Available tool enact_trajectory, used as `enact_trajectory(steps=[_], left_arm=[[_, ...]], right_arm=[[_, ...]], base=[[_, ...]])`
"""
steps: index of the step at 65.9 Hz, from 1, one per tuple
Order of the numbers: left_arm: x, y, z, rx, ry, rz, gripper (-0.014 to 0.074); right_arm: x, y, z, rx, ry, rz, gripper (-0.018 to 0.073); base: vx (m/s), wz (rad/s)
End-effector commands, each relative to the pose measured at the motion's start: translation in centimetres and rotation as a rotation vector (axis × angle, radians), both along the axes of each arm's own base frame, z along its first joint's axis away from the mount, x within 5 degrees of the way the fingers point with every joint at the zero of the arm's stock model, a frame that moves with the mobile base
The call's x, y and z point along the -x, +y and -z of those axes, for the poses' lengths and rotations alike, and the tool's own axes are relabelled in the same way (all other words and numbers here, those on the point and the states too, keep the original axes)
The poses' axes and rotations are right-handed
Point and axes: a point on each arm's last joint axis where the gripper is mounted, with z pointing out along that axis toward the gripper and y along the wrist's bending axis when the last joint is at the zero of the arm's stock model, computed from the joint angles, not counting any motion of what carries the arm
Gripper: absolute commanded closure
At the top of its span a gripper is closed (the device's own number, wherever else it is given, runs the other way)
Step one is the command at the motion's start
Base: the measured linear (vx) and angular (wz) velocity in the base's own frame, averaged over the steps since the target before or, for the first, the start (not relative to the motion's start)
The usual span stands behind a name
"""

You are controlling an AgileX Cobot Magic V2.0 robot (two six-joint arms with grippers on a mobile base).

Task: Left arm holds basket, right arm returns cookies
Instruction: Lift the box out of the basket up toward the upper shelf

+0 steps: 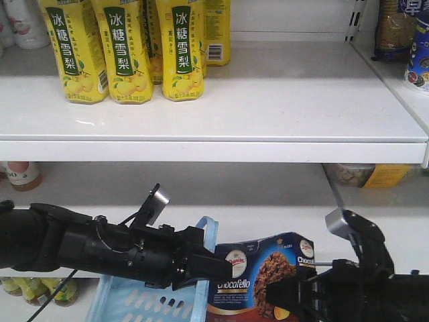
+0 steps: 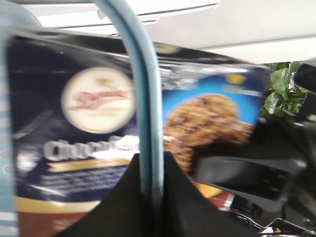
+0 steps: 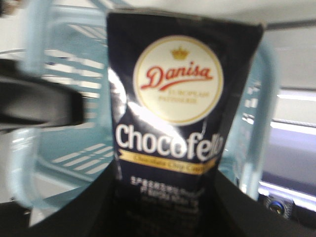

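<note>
White store shelving fills the front view under bright, even light. The upper shelf (image 1: 268, 100) carries yellow drink cartons (image 1: 127, 54) at upper left and a blue-labelled tub (image 1: 419, 60) at the right edge. The lower shelf (image 1: 234, 194) holds a yellow-labelled packet (image 1: 375, 174) at right.

Yellow drink cartons with green labels (image 1: 127, 50): three in the front row on the upper shelf, and at least one more behind them.
Light blue slotted plastic basket (image 1: 127, 302): one.
Dark navy cardboard cookie box (image 1: 244, 272): one.
Black robot arms: two, the left arm (image 1: 80, 245) with a thin silver tab and the right arm (image 1: 389, 288) with a grey cap.
White shelf boards: two, the upper shelf (image 1: 281, 100) and the lower shelf (image 1: 268, 194).
Small brownish bottle (image 1: 23, 174) on the lower shelf: one.
Greenish bottles (image 1: 33, 288) under the lower shelf: several, exact number hidden.
</note>
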Motion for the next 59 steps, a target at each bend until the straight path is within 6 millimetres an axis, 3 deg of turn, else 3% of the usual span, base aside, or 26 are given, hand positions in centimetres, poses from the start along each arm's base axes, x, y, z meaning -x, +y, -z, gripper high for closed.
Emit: enact_trajectory(steps=[1,21,40,48,59], left_arm=[[-0.1,-0.3,-2.7,0.098,-0.079,0.009,0.0603],[-0.1,-0.3,-2.7,0.098,-0.079,0.009,0.0603],[-0.1,-0.3,-2.7,0.098,-0.079,0.009,0.0603],[-0.1,-0.3,-2.7,0.098,-0.079,0.009,0.0603],[-0.1,-0.3,-2.7,0.098,-0.079,0.009,0.0603]], right_arm=[[0.7,-0.8,-2.2,-0.039,-0.072,0.006,0.0314],[4.0,-3.9,-5.4,0.045,-0.216,0.058,0.0314],[7.8,-4.7,-13.7,0.025,-0.591,0.049,0.0314],[8.0,-5.4,-16.8,0.003,-0.772,0.158,0.0314],[6.3,-6.8,-19.2,0.02,-0.957,0.358,0.0314]], base=[[0.0,0.0],[0.0,0.0],[0.0,0.0],[0.0,0.0],[0.0,0.0]])
